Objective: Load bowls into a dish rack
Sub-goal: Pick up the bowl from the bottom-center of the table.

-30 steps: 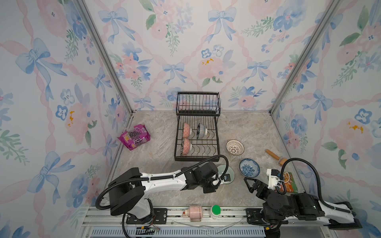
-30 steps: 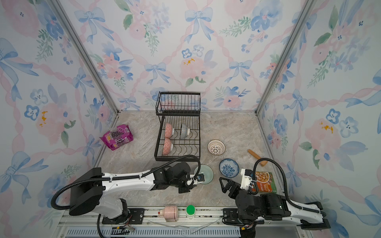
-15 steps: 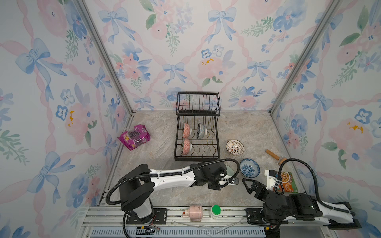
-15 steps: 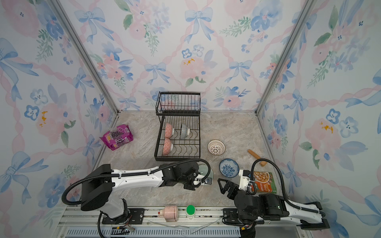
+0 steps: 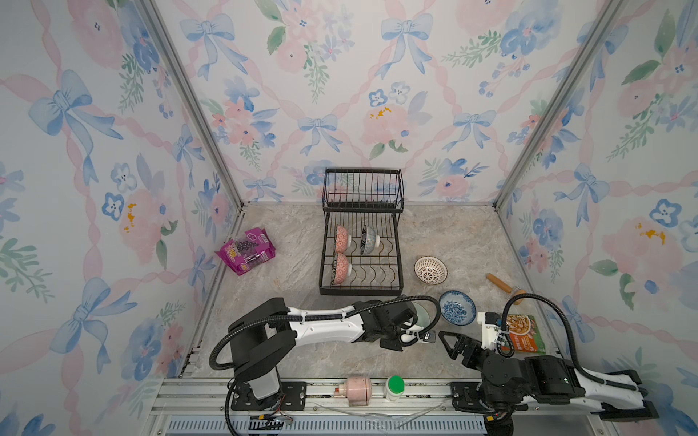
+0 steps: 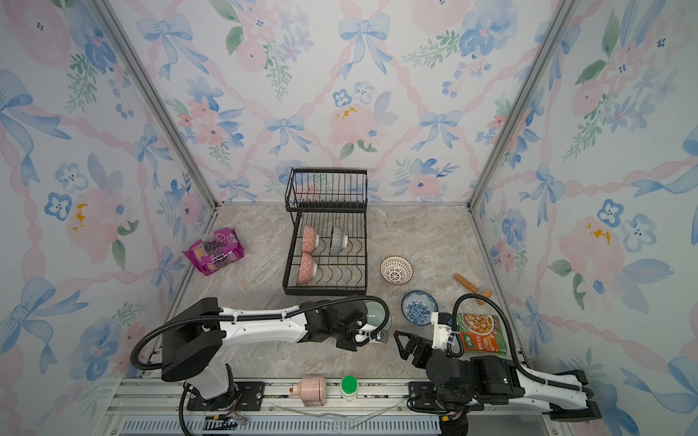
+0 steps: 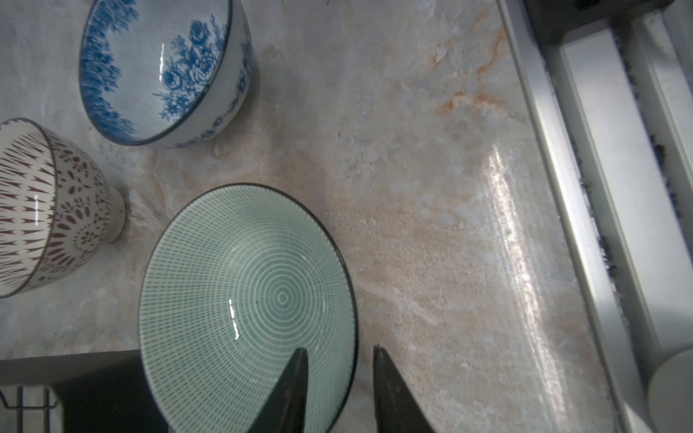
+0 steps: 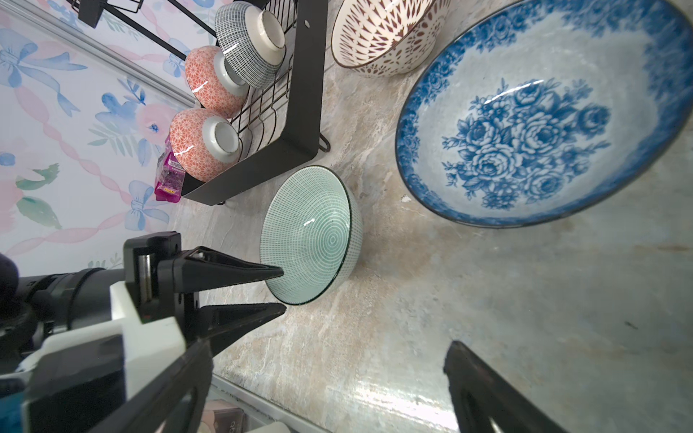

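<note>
Rim of the mint bowl [image 7: 247, 300] lies between the left gripper's [image 7: 337, 354] parted, unclamped jaws, low in the left wrist view.

Count, bowls: 6 total. In rack, 3: two pink ones [image 5: 342, 238] [image 5: 341, 268] on the left, one dark grid-patterned [image 5: 371, 238] far right. On table, 3: brown-and-white patterned bowl [image 5: 430, 270], blue floral bowl [image 5: 457, 312], green bowl [image 7: 247, 300]. Dish rack [image 5: 360, 291]: 1. Packets: 2, purple [image 5: 247, 251] at left, orange-and-green [image 5: 523, 334] at right. Wooden-handled tool [image 5: 498, 282]: 1. On the near rail: pink jar [image 5: 357, 390], 1; green-capped bottle [image 5: 394, 387], 1. Robot arms: 2 [image 5: 325, 330] [image 5: 547, 381].
</note>
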`<state>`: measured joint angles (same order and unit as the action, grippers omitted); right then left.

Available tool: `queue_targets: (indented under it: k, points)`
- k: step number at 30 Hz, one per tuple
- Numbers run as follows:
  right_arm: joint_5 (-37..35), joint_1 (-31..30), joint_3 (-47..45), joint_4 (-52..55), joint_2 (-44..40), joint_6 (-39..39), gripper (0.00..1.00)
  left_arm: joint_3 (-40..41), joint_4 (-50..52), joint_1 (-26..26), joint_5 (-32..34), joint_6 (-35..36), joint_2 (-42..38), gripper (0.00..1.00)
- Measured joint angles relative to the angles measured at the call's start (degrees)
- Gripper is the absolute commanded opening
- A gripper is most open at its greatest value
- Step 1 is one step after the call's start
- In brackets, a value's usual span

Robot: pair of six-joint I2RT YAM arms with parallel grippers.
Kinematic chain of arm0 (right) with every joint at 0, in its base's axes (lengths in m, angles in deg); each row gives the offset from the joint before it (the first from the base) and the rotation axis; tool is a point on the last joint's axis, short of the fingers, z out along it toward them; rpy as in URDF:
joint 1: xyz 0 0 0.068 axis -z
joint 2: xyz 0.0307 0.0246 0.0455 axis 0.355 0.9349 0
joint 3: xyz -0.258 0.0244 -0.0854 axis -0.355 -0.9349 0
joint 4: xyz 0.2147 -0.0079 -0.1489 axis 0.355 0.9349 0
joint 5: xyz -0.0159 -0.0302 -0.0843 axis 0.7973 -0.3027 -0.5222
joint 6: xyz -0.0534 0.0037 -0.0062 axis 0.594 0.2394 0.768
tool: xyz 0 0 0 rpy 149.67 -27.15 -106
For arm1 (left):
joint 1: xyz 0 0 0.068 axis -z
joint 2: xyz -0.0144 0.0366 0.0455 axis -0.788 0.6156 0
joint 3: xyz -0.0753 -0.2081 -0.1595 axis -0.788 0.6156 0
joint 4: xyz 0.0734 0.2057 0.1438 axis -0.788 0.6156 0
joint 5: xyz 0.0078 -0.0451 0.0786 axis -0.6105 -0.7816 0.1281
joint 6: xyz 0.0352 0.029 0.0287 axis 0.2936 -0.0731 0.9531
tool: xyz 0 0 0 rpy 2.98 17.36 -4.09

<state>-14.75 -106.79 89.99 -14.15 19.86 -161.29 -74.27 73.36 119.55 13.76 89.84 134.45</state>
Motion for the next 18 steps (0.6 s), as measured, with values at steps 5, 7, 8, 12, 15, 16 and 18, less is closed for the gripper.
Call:
queue_targets:
  k: [5, 7, 8, 12, 15, 16, 18]
  points:
    - [0.9, 0.0, 0.0, -0.3, 0.0, 1.7, 0.97, 0.0, 0.2, 0.0, 1.3, 0.0, 0.3, 0.32]
    - [1.1, 0.0, 0.0, -0.4, 0.0, 2.2, 0.96, 0.0, 0.1, 0.0, 2.1, 0.0, 0.6, 0.30]
    - [1.2, 0.0, 0.0, -0.5, 0.0, 2.4, 0.96, -0.1, 0.0, 0.0, 2.5, 0.2, 0.9, 0.29]
    - [1.3, 0.0, -0.1, -0.7, 0.0, 3.1, 0.96, -1.0, -0.2, 0.0, 3.0, 0.2, 2.6, 0.26]
    - [1.5, 0.0, -0.1, -0.7, 0.0, 3.5, 0.96, -1.4, -0.5, 0.1, 3.5, 0.5, 3.3, 0.19]
    - [1.5, 0.0, -0.1, -0.7, 0.0, 3.5, 0.96, -1.4, -0.5, 0.1, 3.6, 0.5, 3.3, 0.18]
    - [1.6, 0.0, -0.1, -0.7, 0.0, 3.6, 0.96, -1.4, -0.8, 0.1, 4.0, 0.6, 3.3, 0.13]
